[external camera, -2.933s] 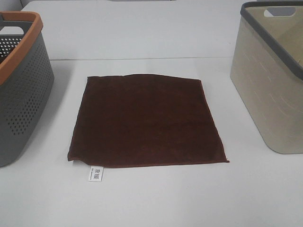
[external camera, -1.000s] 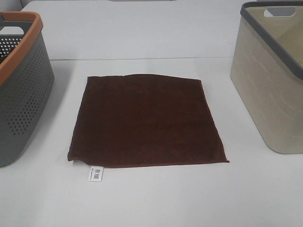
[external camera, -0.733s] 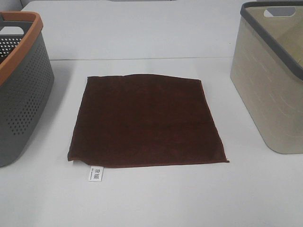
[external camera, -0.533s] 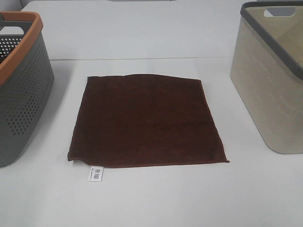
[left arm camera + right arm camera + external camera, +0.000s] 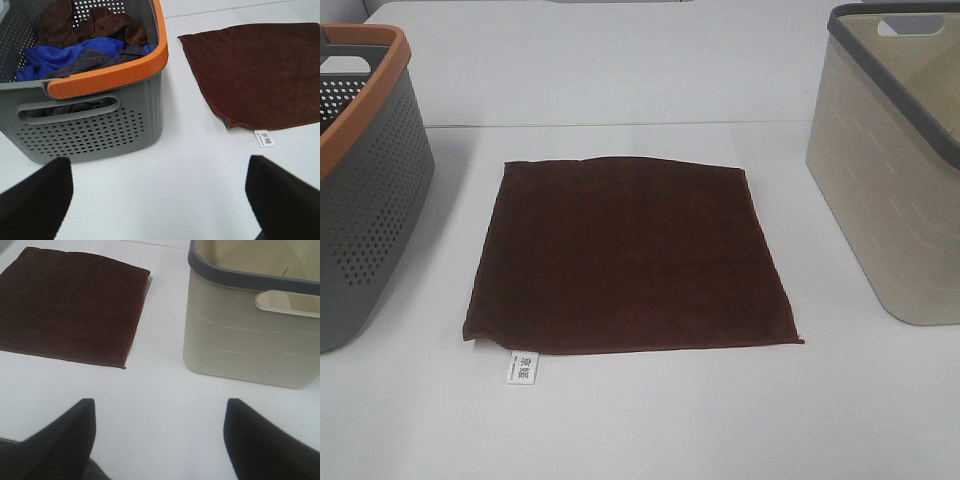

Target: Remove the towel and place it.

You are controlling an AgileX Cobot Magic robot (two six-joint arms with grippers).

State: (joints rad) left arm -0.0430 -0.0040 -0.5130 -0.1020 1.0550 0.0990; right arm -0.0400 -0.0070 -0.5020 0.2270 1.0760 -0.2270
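The dark brown towel (image 5: 630,255) lies flat and spread out on the white table (image 5: 650,420), between two baskets. Its small white tag (image 5: 522,367) sticks out at the near left corner. The towel also shows in the left wrist view (image 5: 257,75) and in the right wrist view (image 5: 67,305). My left gripper (image 5: 160,197) is open and empty, above bare table in front of the grey basket. My right gripper (image 5: 160,440) is open and empty, above bare table in front of the beige basket. Neither gripper shows in the exterior high view.
A grey perforated basket with an orange rim (image 5: 360,180) stands at the left; in the left wrist view (image 5: 105,75) it holds blue, grey and brown cloths (image 5: 75,45). A beige basket with a grey rim (image 5: 895,170) stands at the right, also seen from the right wrist (image 5: 250,335).
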